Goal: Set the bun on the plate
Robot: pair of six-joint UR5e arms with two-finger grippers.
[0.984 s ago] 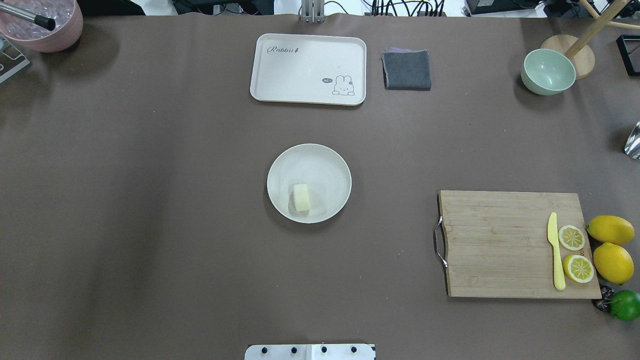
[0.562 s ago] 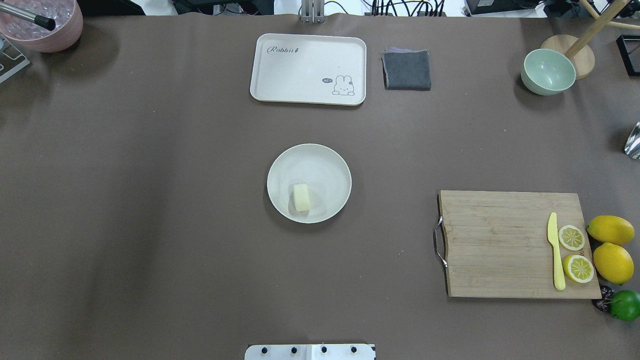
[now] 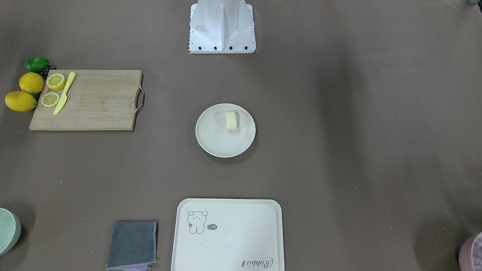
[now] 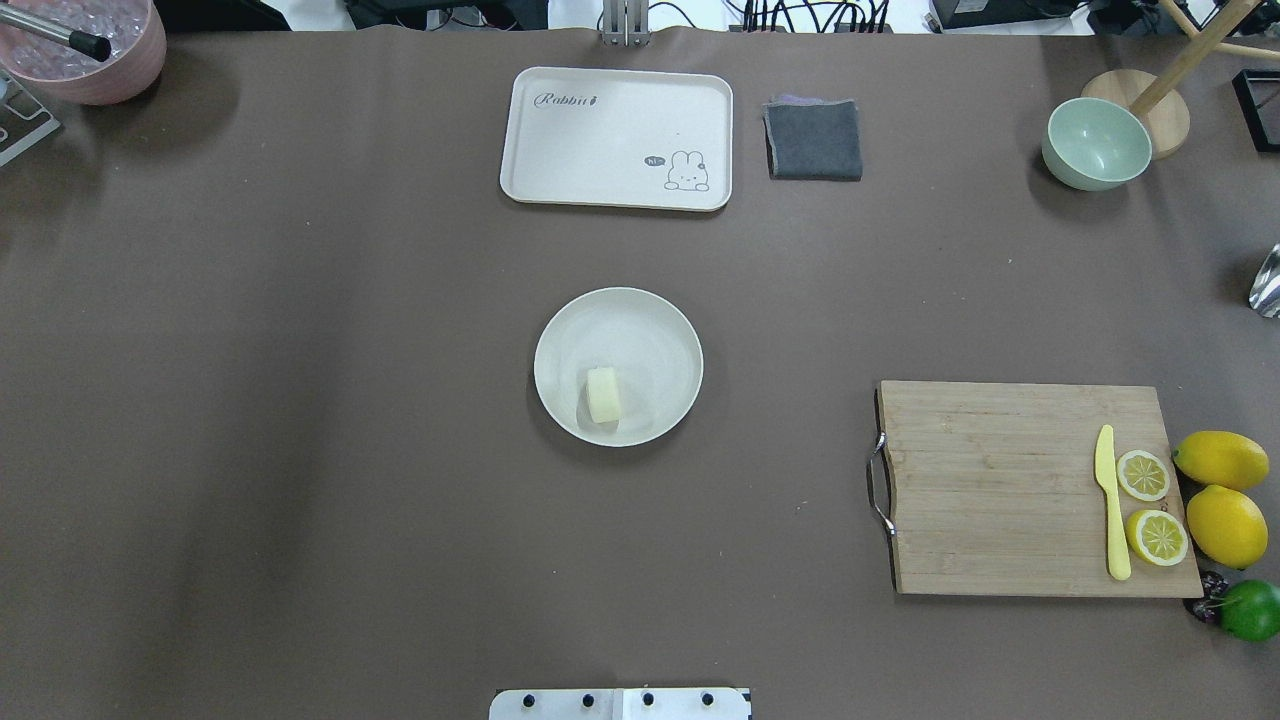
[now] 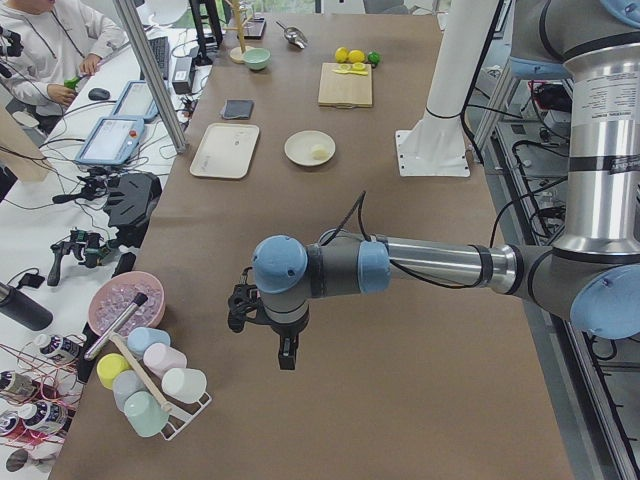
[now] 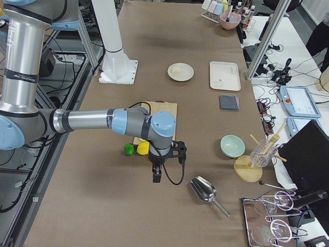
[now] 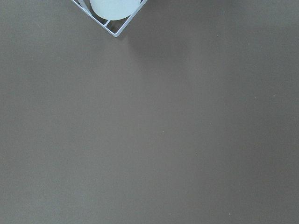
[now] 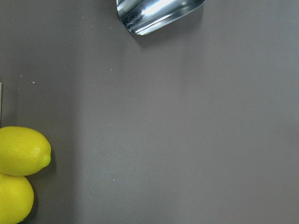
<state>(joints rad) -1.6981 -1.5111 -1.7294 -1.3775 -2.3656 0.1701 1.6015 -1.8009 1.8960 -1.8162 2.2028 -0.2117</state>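
Note:
The pale cream bun (image 4: 603,394) lies on the round off-white plate (image 4: 645,335) at the table's middle, in the plate's half nearer the robot's base; the front-facing view shows the bun (image 3: 231,120) on the plate (image 3: 222,143) too. Neither arm is near it. The left gripper (image 5: 286,355) hangs over bare table far off at the robot's left end, beside the cup rack. Over the opposite end, near the lemons, hangs the right gripper (image 6: 156,177). Both show only in side views, so I cannot tell whether they are open or shut.
A cream tray (image 4: 617,137) and a grey cloth (image 4: 813,139) lie at the far edge. The green bowl (image 4: 1096,143) stands far right. A cutting board (image 4: 1000,490) holds a yellow knife and lemon halves, with whole lemons (image 4: 1222,495) beside it. A metal scoop (image 6: 203,190) and a cup rack (image 5: 150,385) sit at the ends.

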